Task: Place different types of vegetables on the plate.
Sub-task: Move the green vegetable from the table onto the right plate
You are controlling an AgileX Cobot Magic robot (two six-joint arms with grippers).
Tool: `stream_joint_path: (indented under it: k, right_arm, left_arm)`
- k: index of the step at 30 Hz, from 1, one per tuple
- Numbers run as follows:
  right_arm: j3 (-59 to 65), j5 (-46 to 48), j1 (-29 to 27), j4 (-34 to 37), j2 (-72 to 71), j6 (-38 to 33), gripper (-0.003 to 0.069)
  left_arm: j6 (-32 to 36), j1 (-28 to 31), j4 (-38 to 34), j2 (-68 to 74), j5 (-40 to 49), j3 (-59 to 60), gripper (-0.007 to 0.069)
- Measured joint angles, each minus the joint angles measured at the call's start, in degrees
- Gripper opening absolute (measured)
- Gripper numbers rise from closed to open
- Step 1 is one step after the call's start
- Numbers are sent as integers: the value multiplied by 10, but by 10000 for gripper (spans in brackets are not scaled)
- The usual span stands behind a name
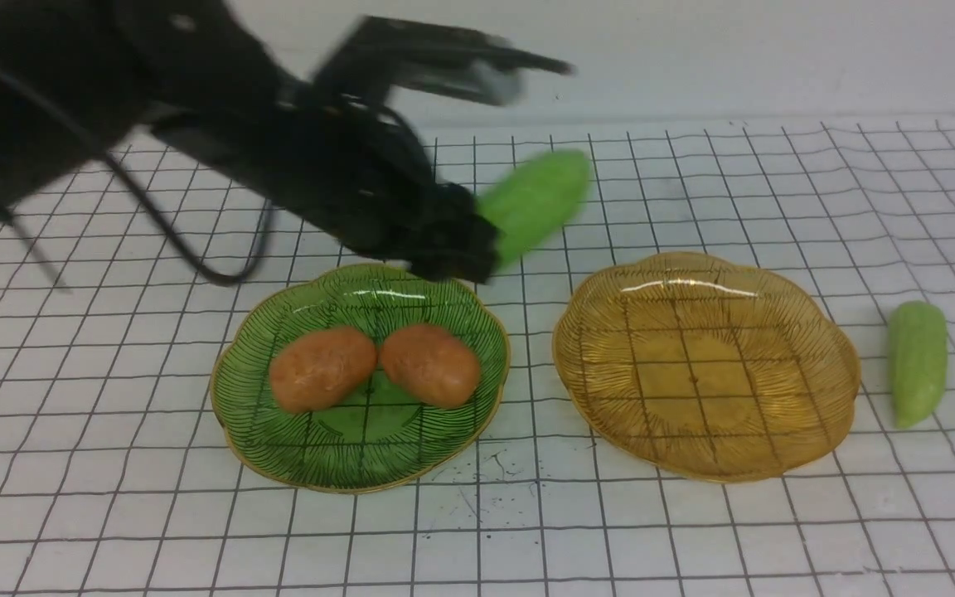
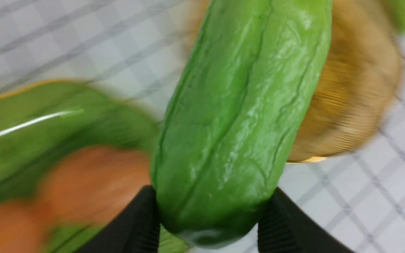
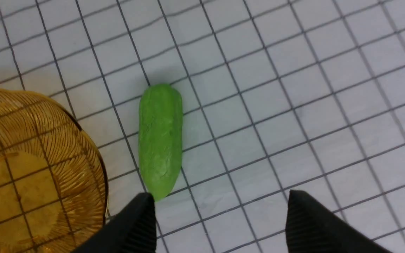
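Now we have the left gripper (image 2: pixel 211 225) closed partway on one end of a green cucumber (image 1: pixel 537 199), which it holds in the air at upper centre of the front view, just past the far rim of the green plate (image 1: pixel 237 431) where the two potatoes (image 1: pixel 322 367) lie side by side. We judge this the carrying step; next comes lowering and releasing it on a plate. Our right gripper (image 3: pixel 220 202) hangs open and empty near the second cucumber (image 1: pixel 917 373), right of the amber plate (image 1: pixel 826 414).
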Motion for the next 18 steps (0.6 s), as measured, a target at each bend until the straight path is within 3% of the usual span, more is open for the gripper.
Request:
stream_joint_path:
  k: [3,7,14,18]
  right_arm:
    - [2,-6,-6,61,44,-20,452]
    - [2,-12,1,106,90,-33,452]
    - [2,-28,15,120,180,-41,480]
    - [2,-51,20,122,230,-58,505]
  left_arm:
    - [-1,-63,-1,87,3,-63,321]
    - [-2,-89,14,164,3,-122,321]
    - [-43,-98,58,249,3,-188,325]
    - [-61,-98,98,257,5,-191,423]
